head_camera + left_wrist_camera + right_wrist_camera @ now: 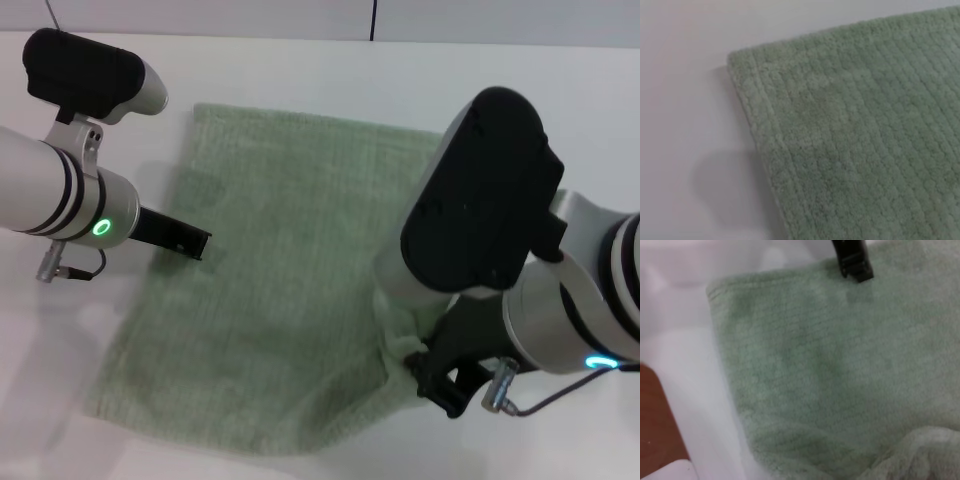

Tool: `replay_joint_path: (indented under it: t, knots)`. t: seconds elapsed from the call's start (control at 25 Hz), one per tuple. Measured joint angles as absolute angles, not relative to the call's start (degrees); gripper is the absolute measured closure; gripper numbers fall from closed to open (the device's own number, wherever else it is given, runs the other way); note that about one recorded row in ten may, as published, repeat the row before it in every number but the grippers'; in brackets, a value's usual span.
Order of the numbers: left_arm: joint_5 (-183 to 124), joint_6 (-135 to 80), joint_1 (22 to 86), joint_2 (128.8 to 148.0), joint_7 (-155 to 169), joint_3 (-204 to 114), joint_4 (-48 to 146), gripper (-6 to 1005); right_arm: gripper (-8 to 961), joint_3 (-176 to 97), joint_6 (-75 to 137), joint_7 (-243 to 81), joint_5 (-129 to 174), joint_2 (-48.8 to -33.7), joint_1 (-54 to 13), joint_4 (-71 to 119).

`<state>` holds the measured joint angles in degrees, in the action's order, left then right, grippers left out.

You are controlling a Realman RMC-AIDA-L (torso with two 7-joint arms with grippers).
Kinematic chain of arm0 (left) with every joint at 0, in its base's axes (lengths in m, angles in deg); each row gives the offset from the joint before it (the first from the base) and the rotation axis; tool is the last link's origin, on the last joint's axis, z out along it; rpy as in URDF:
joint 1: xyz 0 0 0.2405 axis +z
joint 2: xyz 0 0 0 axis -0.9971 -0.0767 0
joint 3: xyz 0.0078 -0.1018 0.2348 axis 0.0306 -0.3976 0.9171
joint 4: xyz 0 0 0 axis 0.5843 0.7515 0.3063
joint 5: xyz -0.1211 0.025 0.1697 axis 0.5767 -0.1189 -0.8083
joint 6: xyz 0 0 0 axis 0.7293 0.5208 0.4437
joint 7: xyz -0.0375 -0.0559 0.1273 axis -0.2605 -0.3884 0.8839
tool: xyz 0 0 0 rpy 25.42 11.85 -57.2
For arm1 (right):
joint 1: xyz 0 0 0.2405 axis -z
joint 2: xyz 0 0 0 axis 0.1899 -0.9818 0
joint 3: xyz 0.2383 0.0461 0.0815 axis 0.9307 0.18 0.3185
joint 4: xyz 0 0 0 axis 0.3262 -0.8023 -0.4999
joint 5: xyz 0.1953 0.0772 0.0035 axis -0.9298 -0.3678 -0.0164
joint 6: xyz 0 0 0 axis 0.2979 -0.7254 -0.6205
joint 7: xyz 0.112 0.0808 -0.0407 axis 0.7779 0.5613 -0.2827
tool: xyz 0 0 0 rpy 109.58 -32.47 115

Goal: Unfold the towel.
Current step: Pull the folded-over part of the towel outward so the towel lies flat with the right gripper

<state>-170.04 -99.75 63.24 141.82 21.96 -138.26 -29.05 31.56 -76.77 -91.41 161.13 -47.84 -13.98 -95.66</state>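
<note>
White tabletop point(300, 55): towel point(290, 270) lies mostly spread flat, one near corner bunched where the right gripper point(425, 365) pinches it, left gripper point(185, 238) is down on the towel by its left edge, fingers unclear, so unfolding looks nearly done, that corner left.

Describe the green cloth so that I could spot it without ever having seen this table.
On the white table, between the two robot arms, lies a pale sage-green terry towel, fuzzy and finely ribbed. Its near right corner is bunched up at the right gripper; it is the only cloth there.
</note>
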Motion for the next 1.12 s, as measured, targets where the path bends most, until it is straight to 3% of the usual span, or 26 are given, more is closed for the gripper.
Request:
replay_joint_path:
  t: [1.12]
  knots:
    - [-170.0,-99.7,63.4,141.98,21.5,-136.7,-28.6,1001,914,25.7,-76.5,-91.8,164.7,-47.74,-9.9,-92.4]
